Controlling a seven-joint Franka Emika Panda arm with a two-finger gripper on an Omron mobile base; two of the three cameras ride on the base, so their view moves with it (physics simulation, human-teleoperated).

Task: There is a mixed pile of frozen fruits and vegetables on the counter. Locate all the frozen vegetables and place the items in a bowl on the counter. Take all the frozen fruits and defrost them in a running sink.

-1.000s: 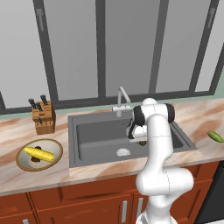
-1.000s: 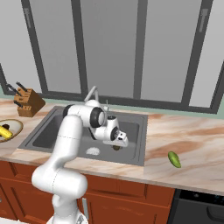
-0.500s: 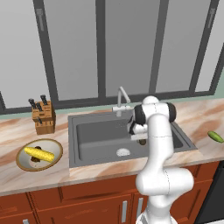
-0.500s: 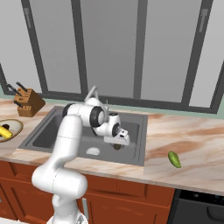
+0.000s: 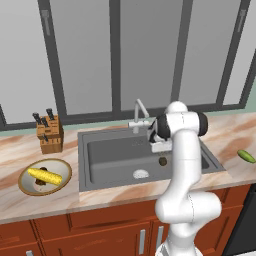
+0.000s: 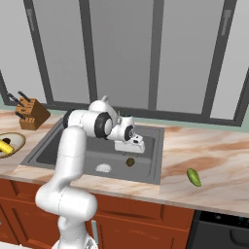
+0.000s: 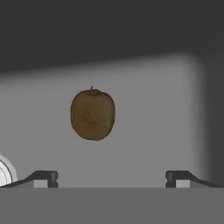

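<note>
Two fingertips of the claw (image 7: 112,177) stand spread wide at the hand view's bottom, holding nothing; the brown ball (image 7: 92,114) lies free just above them, left of centre, in the sink (image 5: 115,155).

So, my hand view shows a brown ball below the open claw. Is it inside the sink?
Observer: Yes, the brown ball is inside the sink, to the right of the drain.
Operator: And where is the green piece?
Observer: The green piece lies on the counter, to the right of the sink.
Operator: And the corn cob?
Observer: The corn cob lies in the bowl, to the left of the sink.
</note>
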